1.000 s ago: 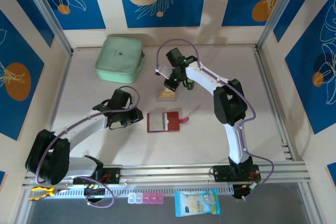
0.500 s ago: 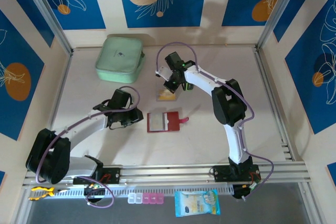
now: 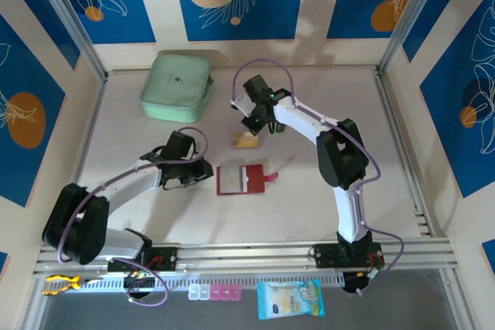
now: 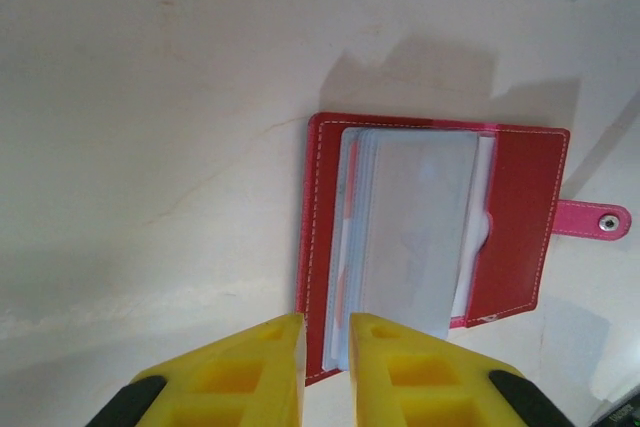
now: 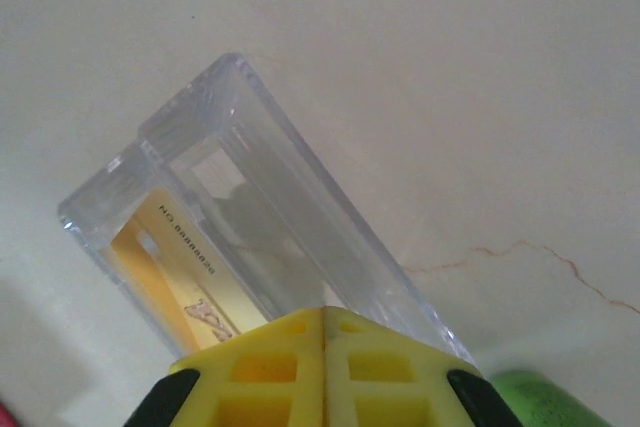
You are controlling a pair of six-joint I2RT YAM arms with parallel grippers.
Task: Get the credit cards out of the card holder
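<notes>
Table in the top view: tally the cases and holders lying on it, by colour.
Mint-green zip case: 1
Dark red card holder: 1
Clear plastic box: 1
Total: 3

Card holder [image 3: 242,179] before clear box [image 3: 247,140]

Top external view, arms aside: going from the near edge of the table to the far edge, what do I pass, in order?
card holder → clear plastic box → mint-green zip case
</notes>
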